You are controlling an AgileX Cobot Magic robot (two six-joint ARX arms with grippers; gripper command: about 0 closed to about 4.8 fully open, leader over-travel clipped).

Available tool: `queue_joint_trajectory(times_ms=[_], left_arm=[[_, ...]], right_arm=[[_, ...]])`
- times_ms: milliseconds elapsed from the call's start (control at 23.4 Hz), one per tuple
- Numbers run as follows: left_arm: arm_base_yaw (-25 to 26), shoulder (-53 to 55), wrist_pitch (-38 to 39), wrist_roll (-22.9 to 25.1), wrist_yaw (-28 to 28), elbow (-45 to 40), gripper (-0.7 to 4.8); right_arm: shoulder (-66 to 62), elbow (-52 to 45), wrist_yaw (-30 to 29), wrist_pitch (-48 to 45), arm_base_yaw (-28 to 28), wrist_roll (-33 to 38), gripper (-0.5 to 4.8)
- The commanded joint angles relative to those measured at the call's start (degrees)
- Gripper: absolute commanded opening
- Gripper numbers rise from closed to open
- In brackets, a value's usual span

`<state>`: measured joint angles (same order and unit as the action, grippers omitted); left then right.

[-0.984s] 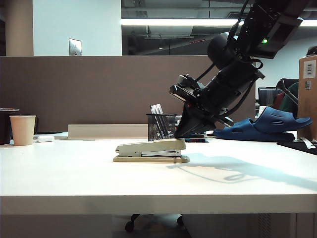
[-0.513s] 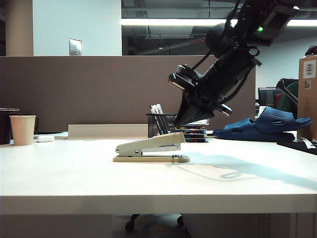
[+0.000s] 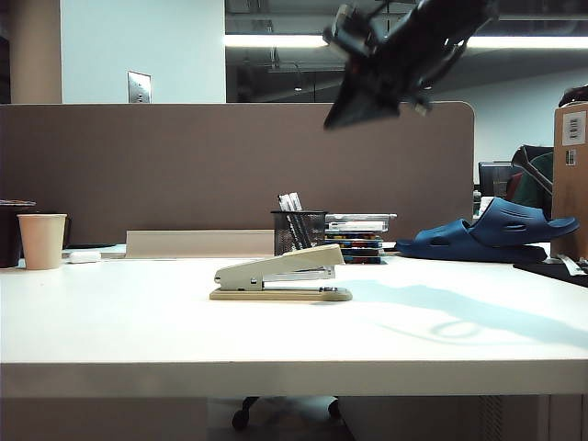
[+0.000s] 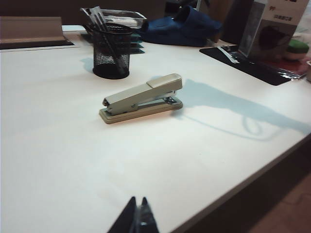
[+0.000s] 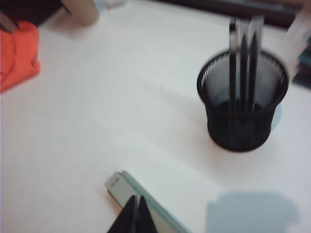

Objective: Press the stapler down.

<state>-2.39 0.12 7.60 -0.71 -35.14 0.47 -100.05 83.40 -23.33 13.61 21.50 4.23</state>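
Jaws closed on both: right gripper (image 3: pixel 360 115) high above the stapler (image 3: pixel 280 277), left gripper (image 4: pixel 137 219) near the front edge. The stapler looks rigid and sprung; press its raised right end.

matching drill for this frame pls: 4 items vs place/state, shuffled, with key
Items:
1. stapler
2. mesh pen holder
3. paper cup
4. right claw

Places/states:
A. far left of the table, near the partition
B. high in the air above the table, fingers together
C. mid-table, top arm raised, nothing touching it
D. just behind the stapler, pens inside

The left claw is also shut, low over the table's near edge.

Pairs: 1-C, 2-D, 3-A, 4-B
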Motion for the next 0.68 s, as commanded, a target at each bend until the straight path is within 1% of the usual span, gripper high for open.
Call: queue_joint_trajectory(times_ms=[43, 171, 299, 385, 513, 684], left_arm=[[0.0, 0.0, -0.24, 0.24, 2.97, 0.04, -0.06], [0.0, 0.0, -1.14, 0.24, 5.14, 0.04, -0.06], [0.0, 0.0, -1.73, 0.26, 8.96, 0.04, -0.06], [0.0, 0.0, -2.58, 0.26, 11.1, 0.04, -0.06], [0.0, 0.0, -4.57, 0.26, 14.51, 0.04, -0.06], [0.02, 0.0, -8.59, 0.24, 21.24, 0.04, -0.06]], right_arm=[[4.52, 0.39, 0.72, 0.35, -2.23, -1.55, -0.09], [9.49, 0.37, 0.79, 2.05, -5.05, -3.02, -0.09], [15.78, 0.37, 5.33, 5.6, -8.5, -7.26, -0.09], [19.93, 0.35, 6.93, 7.98, -11.13, -8.92, -0.09], [24.65, 0.35, 6.91, 10.49, -14.73, -9.05, -0.09], [30.34, 0.13, 6.97, 13.25, -19.76, -10.23, -0.09]])
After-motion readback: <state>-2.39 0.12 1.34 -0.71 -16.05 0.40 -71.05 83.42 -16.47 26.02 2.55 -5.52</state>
